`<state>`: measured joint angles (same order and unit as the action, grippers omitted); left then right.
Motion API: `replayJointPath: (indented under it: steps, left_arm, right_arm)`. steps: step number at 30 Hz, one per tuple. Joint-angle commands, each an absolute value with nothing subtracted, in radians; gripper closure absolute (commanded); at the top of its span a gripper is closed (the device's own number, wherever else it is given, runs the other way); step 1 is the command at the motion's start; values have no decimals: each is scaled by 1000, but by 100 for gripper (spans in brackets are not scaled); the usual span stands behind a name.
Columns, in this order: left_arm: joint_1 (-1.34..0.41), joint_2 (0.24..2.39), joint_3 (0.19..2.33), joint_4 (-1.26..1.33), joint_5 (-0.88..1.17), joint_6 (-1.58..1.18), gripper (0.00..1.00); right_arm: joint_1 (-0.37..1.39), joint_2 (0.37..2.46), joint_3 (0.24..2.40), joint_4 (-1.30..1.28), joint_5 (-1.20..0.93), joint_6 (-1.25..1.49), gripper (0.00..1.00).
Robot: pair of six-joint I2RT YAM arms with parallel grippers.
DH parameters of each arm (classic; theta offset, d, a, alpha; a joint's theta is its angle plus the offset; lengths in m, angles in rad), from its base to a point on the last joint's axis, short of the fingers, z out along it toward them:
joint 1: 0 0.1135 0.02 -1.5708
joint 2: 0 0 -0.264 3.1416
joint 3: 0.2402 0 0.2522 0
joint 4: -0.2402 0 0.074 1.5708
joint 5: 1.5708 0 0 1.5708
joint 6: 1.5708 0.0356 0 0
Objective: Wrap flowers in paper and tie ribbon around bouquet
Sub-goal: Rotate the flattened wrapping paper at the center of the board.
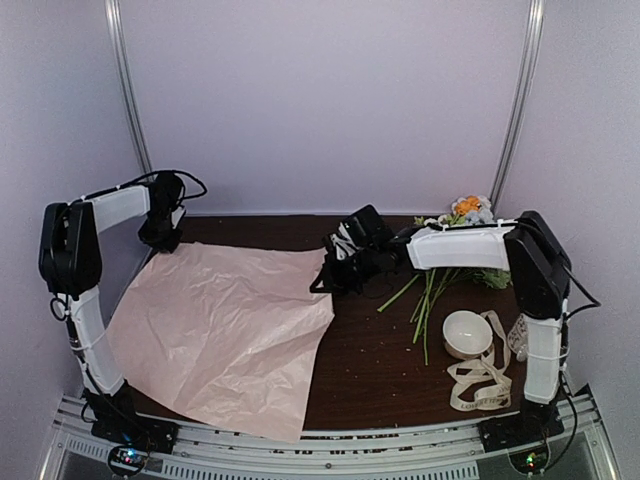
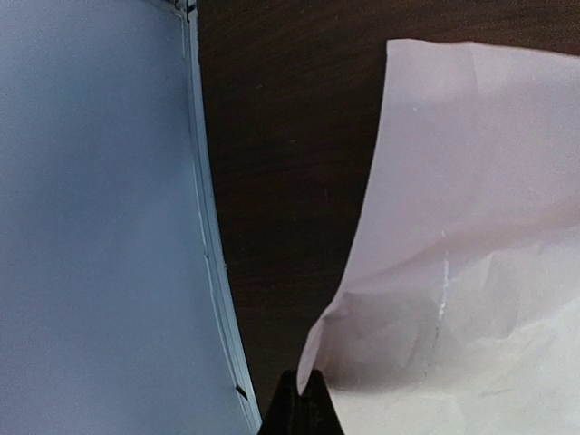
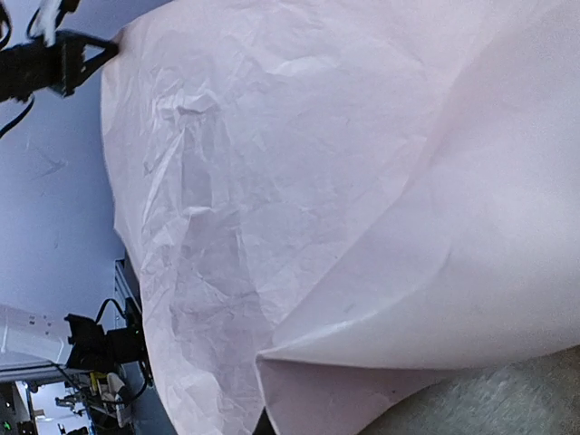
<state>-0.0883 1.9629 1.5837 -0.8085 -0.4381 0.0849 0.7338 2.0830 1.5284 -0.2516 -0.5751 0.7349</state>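
Observation:
The pink paper [image 1: 220, 330] lies spread over the left half of the dark table. My left gripper [image 1: 165, 245] is at its back left corner. In the left wrist view the gripper [image 2: 306, 391] is shut on that corner of the paper [image 2: 471, 227], which rises slightly off the table. My right gripper [image 1: 325, 275] is at the back right corner, shut on the lifted, folded edge of the paper [image 3: 317, 181], which hides most of the fingers. The flowers [image 1: 440, 285] lie at the back right, blooms toward the wall. The ribbon [image 1: 480, 385] lies loose at the front right.
A white bowl [image 1: 467, 333] sits between the flower stems and the ribbon, in front of the right arm's forearm. The left wall panel [image 2: 91, 227] stands close beside the left gripper. The table's near edge meets a metal rail [image 1: 330, 445].

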Motion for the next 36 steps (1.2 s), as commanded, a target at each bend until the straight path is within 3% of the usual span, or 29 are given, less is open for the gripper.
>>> replayJointPath:
  steps: [1,5,12,18,24,29,32,36]
  left_arm:
    - [-86,2014,1688,-749,-355,93,100]
    - [-105,2049,1761,-748,-351,89,100]
    - [-171,2117,1909,-755,-365,129,100]
    - [-202,2190,1998,-755,-366,151,100]
    - [-241,2293,2029,-734,-397,209,100]
    - [-254,2355,2081,-731,-398,250,100]
    - [-267,2385,2104,-730,-421,294,100]
    - [-270,2411,2132,-730,-443,321,100]
  right_arm:
    - [768,1929,1385,-97,-500,799,100]
    - [772,1873,1243,107,-521,946,100]
    - [770,1808,1225,185,-418,1044,99]
    - [777,1788,1067,379,-401,1258,96]
    - [775,1753,920,478,-366,1386,74]
    - [765,1663,876,403,-306,1353,52]
    - [755,1586,844,329,-244,1306,44]
    - [734,1497,852,186,-155,1173,42]
